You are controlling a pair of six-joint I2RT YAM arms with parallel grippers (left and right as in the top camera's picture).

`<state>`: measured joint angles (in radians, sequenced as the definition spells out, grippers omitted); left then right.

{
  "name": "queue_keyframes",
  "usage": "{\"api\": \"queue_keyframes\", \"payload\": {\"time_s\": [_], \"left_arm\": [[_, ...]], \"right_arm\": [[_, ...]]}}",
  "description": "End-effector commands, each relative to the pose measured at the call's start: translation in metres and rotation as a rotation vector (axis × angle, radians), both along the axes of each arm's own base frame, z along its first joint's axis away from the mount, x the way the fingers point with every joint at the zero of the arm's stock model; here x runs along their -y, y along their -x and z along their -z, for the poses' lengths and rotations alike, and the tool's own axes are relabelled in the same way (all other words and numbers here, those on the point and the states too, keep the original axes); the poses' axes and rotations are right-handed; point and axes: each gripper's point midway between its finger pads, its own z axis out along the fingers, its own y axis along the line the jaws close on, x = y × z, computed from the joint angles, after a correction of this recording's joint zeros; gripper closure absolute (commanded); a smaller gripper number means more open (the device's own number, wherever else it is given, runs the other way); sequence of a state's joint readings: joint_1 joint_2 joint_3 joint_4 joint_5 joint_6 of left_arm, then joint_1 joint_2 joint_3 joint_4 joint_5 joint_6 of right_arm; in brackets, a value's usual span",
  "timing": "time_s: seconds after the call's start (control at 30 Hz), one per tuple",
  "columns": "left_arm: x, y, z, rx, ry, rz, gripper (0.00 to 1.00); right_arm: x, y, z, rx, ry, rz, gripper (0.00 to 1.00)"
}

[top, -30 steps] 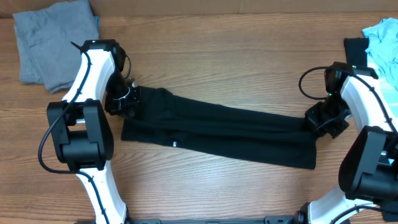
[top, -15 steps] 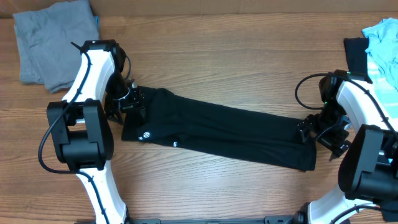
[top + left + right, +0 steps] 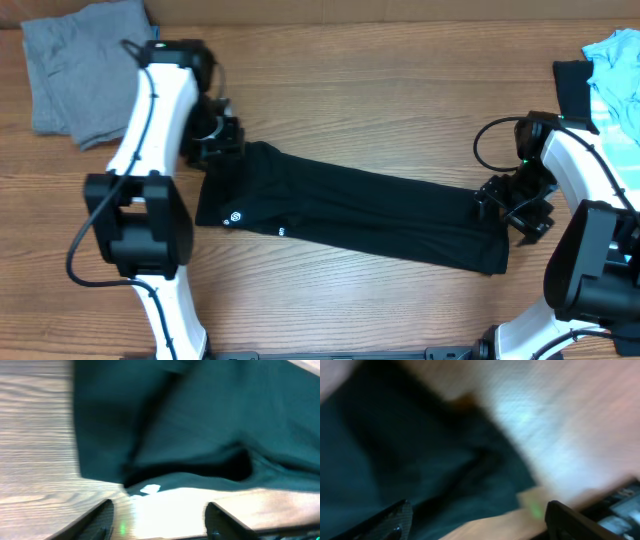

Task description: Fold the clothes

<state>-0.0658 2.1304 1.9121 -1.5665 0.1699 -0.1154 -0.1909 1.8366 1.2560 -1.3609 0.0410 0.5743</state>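
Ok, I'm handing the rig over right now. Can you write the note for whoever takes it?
Left gripper: open, empty, at the shirt's left end.
Right gripper: open, empty, at its right end.
Black T-shirt: a long narrow band slanting across the table, logo up near the left end.
Done: shirt folded lengthwise; grey garment lies folded, far left.
Left: probably fold the band end to end; the light blue garment at the right edge looks unfolded.

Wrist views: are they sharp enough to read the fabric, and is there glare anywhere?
Right wrist: heavily blurred, the black shirt only a dark smear; left wrist: mildly soft, with a bright glare patch on the table below the shirt's edge; overhead: sharp and evenly lit, the small white logo clear.
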Motion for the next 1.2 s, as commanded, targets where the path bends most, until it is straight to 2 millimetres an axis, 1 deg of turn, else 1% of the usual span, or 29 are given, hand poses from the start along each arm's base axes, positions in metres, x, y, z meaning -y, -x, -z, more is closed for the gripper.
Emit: {"api": "queue_keyframes", "payload": {"time_s": [0.0,0.03,0.07,0.1,0.13,0.2,0.23,0.37,0.4,0.53,0.63,0.73,0.8,0.93,1.07,1.17], "left_arm": [[0.052,0.006,-0.015,0.057,0.052,0.142,0.6],[0.061,0.008,-0.011,0.059,0.054,0.165,0.78],[0.067,0.009,-0.007,0.062,0.054,0.181,0.91],[0.075,0.01,-0.002,0.067,0.055,0.198,0.96],[0.08,0.011,0.003,0.067,0.054,0.202,0.96],[0.09,0.012,0.014,0.062,0.049,0.199,0.96],[0.094,0.014,0.021,0.054,0.047,0.195,0.96],[0.101,0.026,0.041,-0.002,0.073,0.19,0.96],[0.101,0.031,0.047,-0.022,0.08,0.184,0.96],[0.091,0.041,0.062,-0.065,0.07,0.167,0.96],[0.085,0.044,0.075,-0.067,0.065,0.154,0.96],[0.075,0.039,0.09,-0.044,0.066,0.126,0.96],[0.065,0.034,0.098,-0.023,0.057,0.103,0.96],[0.031,0.023,0.112,0.016,-0.003,0.045,0.96],[-0.001,0.024,0.119,0.0,-0.026,-0.043,0.96],[-0.026,0.025,0.121,-0.013,-0.034,-0.12,0.96]], "right_arm": [[-0.048,-0.025,-0.002,0.139,-0.276,-0.132,0.14],[-0.056,-0.03,-0.003,0.169,-0.312,-0.175,0.19],[-0.061,-0.035,-0.002,0.189,-0.323,-0.211,0.3],[-0.064,-0.037,-0.001,0.197,-0.317,-0.228,0.48],[-0.068,-0.039,0.0,0.203,-0.315,-0.247,0.61],[-0.075,-0.041,0.0,0.209,-0.313,-0.274,0.73],[-0.079,-0.041,0.001,0.21,-0.314,-0.287,0.76],[-0.087,-0.043,0.002,0.212,-0.3,-0.292,0.8],[-0.087,-0.043,0.002,0.207,-0.292,-0.278,0.83],[-0.088,-0.037,0.008,0.19,-0.291,-0.272,0.83],[-0.088,-0.029,0.02,0.179,-0.293,-0.27,0.82],[-0.088,-0.023,0.036,0.181,-0.285,-0.243,0.82],[-0.087,-0.02,0.047,0.186,-0.267,-0.212,0.82],[-0.074,-0.013,0.065,0.181,-0.173,-0.138,0.82],[-0.064,-0.009,0.071,0.17,-0.122,-0.117,0.82],[-0.064,-0.014,0.071,0.192,-0.123,-0.125,0.82]]}}
